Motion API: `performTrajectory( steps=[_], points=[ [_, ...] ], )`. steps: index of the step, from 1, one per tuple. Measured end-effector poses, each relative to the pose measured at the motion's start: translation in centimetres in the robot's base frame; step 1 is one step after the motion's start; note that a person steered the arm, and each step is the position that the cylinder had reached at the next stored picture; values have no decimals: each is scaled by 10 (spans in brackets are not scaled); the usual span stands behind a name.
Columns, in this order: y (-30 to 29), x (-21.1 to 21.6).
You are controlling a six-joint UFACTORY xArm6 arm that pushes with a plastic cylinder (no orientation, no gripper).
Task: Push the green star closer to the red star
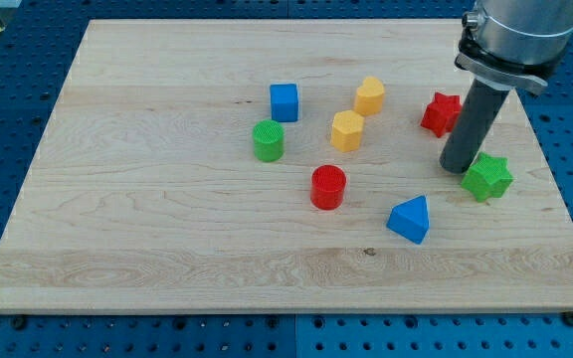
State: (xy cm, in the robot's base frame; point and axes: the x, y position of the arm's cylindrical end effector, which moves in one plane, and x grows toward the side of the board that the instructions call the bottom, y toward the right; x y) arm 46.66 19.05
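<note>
The green star (pixel 488 177) lies near the board's right edge. The red star (pixel 442 113) lies above and to the left of it, a short gap away. My tip (pixel 456 168) rests on the board just left of the green star, touching or nearly touching its left side, and below the red star. The dark rod rises from it toward the view's top right.
A blue triangle (pixel 410 219) lies below left of the green star. A red cylinder (pixel 328 187), a green cylinder (pixel 269 140), a blue cube (pixel 285 101) and two yellow blocks (pixel 347 130) (pixel 370 95) lie mid-board. The wooden board's right edge (pixel 555 189) is close.
</note>
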Motion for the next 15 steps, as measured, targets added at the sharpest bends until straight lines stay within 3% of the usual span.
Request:
performTrajectory(
  steps=[3,5,8,10,11,12,13,15],
  points=[
    [5,11],
    [-5,-18],
    [76,-22],
    [85,-22],
    [120,0],
    [113,38],
    [58,62],
    [56,69]
  ],
)
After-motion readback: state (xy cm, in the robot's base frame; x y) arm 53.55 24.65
